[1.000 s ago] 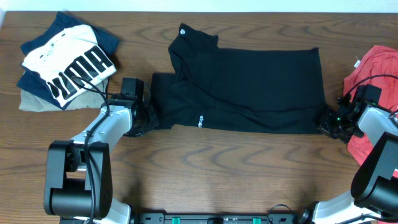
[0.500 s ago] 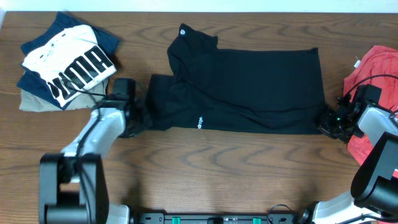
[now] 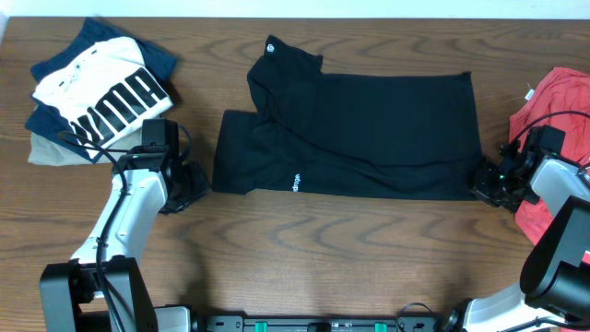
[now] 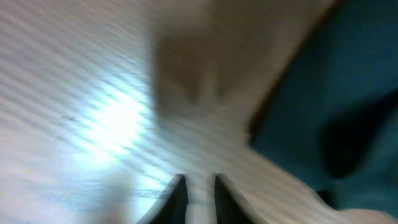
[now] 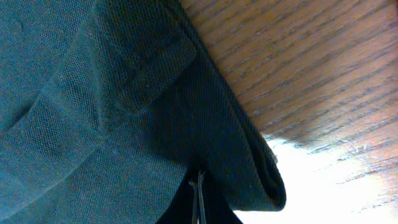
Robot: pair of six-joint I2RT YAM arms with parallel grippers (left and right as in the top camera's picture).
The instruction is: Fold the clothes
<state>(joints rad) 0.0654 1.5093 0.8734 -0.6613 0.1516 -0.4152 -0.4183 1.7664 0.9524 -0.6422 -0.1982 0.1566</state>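
The clothes [image 3: 369, 129], a black garment with a small white logo near its top, lie spread flat across the table's middle. My left gripper [image 3: 189, 184] sits on bare wood just off the garment's left edge. The left wrist view is blurred, but the left gripper [image 4: 198, 179] shows slightly parted jaws with only table between them, and the dark clothes [image 4: 336, 112] lie off to the right. My right gripper [image 3: 486, 182] is at the garment's lower right corner. In the right wrist view, the right gripper [image 5: 198, 177] is pinched shut on the clothes [image 5: 93, 93] beside a rolled hem.
A stack of folded shirts with a white PUMA shirt [image 3: 97, 97] on top lies at the back left. A red T-shirt [image 3: 553, 101] lies at the right edge, behind my right arm. Bare wooden table [image 3: 323, 249] runs along the front.
My left gripper dragged the garment's left edge a little leftward, then let go and drew back onto the wood. The right gripper has not moved.
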